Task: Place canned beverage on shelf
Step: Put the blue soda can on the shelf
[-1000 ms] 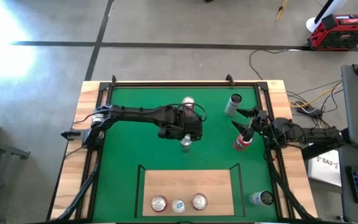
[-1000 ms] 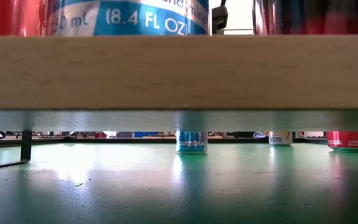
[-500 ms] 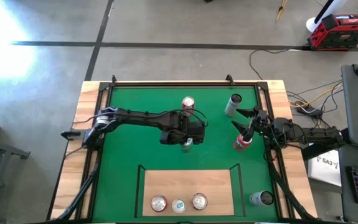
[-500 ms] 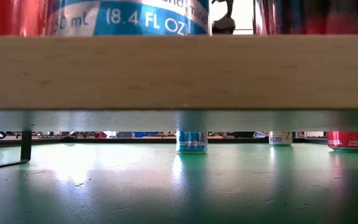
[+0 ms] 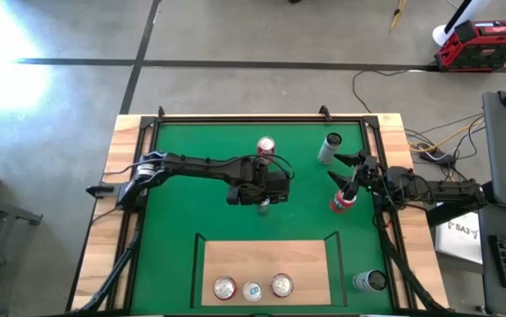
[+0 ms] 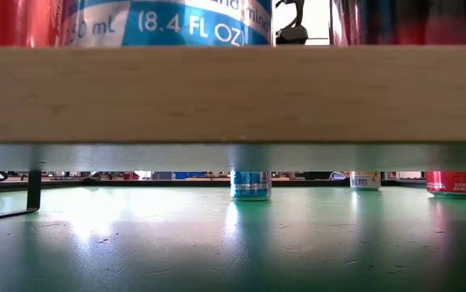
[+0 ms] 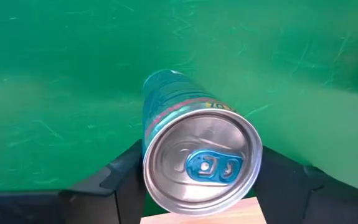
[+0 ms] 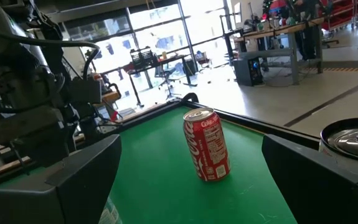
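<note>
A teal canned beverage (image 7: 172, 99) stands upright on the green mat (image 5: 182, 211) at mid-table, its base on the mat in the low view (image 6: 250, 185). My left gripper (image 5: 264, 198) is over it, shut on it. The shelf (image 5: 266, 260), a pale board with a black rail, lies at the near edge and carries three cans (image 5: 253, 289). At the right side of the mat my right gripper (image 5: 334, 167) waits open, with nothing between its fingers (image 8: 73, 180). My left gripper pinches the teal can between its two fingers (image 7: 126, 177), one on each side of the can's wall (image 7: 149, 146) just under the top rim. The fingers come from above, pointing down. The can stands upright with its base on the mat.
A red cola can (image 8: 207, 152) stands on the far part of the mat and a black-topped can (image 5: 330, 147) to its right. Another red can (image 5: 342, 203) stands beside my right gripper. One more can (image 5: 370, 280) stands right of the shelf.
My left gripper has moved toward the table's near edge and now covers the teal can, which showed clear in front of it a second ago. The can stays where it was on the mat.
</note>
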You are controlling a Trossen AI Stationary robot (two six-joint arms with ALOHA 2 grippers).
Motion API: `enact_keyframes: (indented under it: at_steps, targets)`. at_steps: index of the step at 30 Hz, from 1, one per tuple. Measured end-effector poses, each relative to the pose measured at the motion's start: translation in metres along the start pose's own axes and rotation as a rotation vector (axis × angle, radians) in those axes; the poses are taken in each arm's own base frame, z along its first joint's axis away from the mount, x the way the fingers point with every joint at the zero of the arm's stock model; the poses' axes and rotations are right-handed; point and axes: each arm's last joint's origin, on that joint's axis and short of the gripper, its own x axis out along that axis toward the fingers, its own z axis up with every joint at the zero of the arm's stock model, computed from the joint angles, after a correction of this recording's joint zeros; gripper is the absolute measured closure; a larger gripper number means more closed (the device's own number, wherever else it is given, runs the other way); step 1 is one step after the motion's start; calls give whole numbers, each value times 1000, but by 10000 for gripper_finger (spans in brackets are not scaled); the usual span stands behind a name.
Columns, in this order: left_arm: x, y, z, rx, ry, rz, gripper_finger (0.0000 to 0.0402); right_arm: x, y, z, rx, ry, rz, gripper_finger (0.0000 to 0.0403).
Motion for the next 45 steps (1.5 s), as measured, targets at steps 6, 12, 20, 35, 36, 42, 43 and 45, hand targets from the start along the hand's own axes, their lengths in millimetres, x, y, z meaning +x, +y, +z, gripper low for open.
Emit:
enact_keyframes:
  at_steps: [6,12,20,35,36,42,43,45]
  targets:
    - [0,0,-1,-21,1,4,181,0,0,0,0,0,0,22]
    - [-12,4,-8,-47,19,81,181,0,0,0,0,0,0,22]
    - [-59,0,-39,-1,-30,79,181,0,0,0,0,1,0,22]
    - [-82,14,-108,-45,20,29,181,0,0,0,0,-1,0,22]
    - [-82,14,-111,-50,22,27,181,0,0,0,0,0,0,22]
    - [-84,19,-127,-80,58,32,181,0,0,0,1,-2,1,22]
    - [-85,19,-129,-79,61,28,181,0,0,0,1,-2,1,22]
    - [-85,20,-136,-81,70,17,181,0,0,0,1,-2,1,22]
